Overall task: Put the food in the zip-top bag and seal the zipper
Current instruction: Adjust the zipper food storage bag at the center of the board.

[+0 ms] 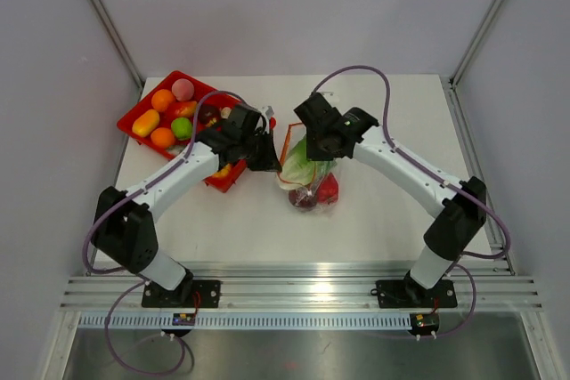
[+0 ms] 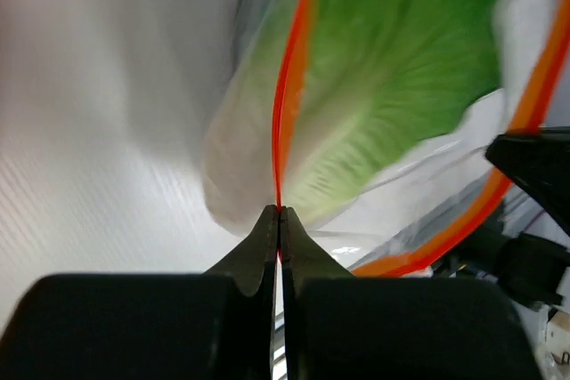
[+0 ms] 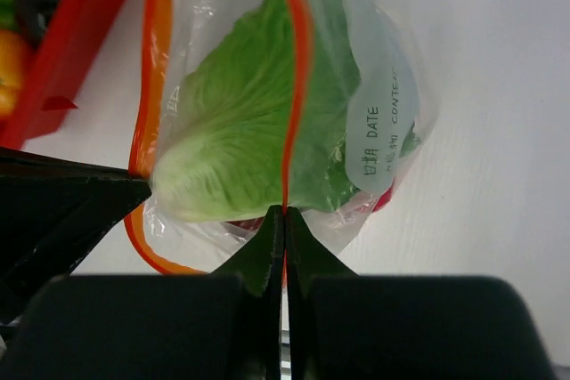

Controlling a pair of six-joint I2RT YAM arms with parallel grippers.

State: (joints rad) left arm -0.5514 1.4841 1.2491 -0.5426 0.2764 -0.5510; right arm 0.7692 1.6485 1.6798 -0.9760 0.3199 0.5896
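Top view looks down from behind; both wrist views closely share the cabbage (image 2: 392, 68).

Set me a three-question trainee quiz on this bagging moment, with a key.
1. True or false: toy fruits lie in the red rectangular tray.
2. The left gripper and right gripper are each shut on: A the thin orange-red zipper strip; B the tray; C nothing.
3. Which item shows most plainly inside the clear crinkly zip-top bag?
Key: 1 true. 2 A. 3 the leafy green-white cabbage.
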